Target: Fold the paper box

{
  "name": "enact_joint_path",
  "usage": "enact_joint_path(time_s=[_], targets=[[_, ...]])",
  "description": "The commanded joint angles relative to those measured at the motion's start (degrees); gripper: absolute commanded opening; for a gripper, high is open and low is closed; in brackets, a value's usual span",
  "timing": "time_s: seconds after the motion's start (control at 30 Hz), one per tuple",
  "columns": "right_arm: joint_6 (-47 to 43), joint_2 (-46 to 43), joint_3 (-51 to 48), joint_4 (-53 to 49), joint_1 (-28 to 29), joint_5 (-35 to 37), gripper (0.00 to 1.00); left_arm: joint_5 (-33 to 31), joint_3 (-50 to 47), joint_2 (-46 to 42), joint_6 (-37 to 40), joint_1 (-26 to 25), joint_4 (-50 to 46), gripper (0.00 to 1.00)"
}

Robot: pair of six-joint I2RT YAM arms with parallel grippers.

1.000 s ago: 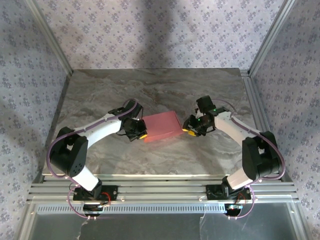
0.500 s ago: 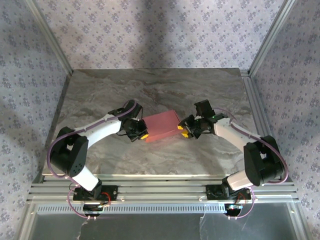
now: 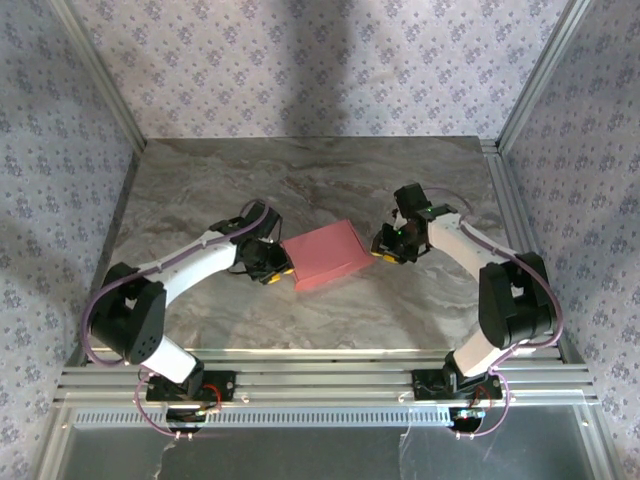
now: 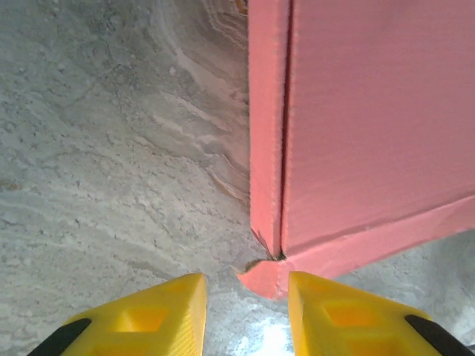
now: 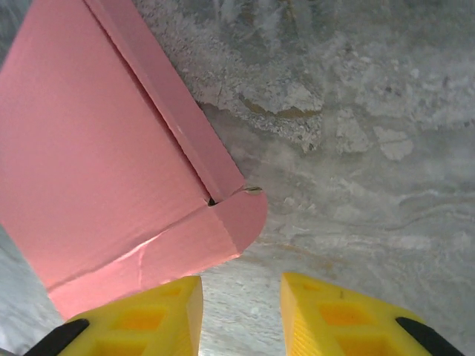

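The left claw (image 4: 245,288) is hovering low with its 2 yellow fingers (image 4: 148,319) parted a little and gripping nothing. A rounded corner tab (image 4: 263,278) of the paper box (image 4: 371,119) is lying just ahead of the gap. The right claw (image 5: 240,285) is also standing narrowly parted and empty, with bare desk (image 5: 371,148) showing between its fingers and another rounded box corner lying just ahead. From above, the pink box is lying flat near the middle of the marbled desk, between the 2 claws, each sitting just beside 1 end.

Left gripper (image 4: 243,295) jaws now apart
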Motion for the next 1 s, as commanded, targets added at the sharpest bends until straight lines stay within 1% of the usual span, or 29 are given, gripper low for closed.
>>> enact_joint_path(time_s=[0.0,0.13,0.27,0.63,0.77,0.97], targets=[[-11.3,3.4,3.3,-4.4,-0.2,-2.0,0.35,1.9,1.6,-0.8,0.6,-2.5,-1.0,0.34],[-11.6,6.1,4.2,-4.4,-0.1,-2.9,0.36,4.4,0.0,1.1,-2.4,-5.0,3.1,0.35],[-11.2,7.3,4.6,-3.7,0.1,-4.0,0.37,5.4,-2.6,2.4,-5.1,-5.4,8.1,0.34],[-9.1,9.4,5.4,-2.2,2.1,-4.3,0.36,5.6,-3.1,4.8,-6.0,-7.0,10.5,0.33],[-8.5,9.7,5.1,-2.0,2.7,-4.3,0.36,5.2,-3.0,5.8,-6.8,-7.2,12.0,0.31],[-8.6,9.3,5.5,-2.7,3.0,-3.3,0.35,3.4,-1.7,5.7,-5.4,-7.3,9.2,0.29]])
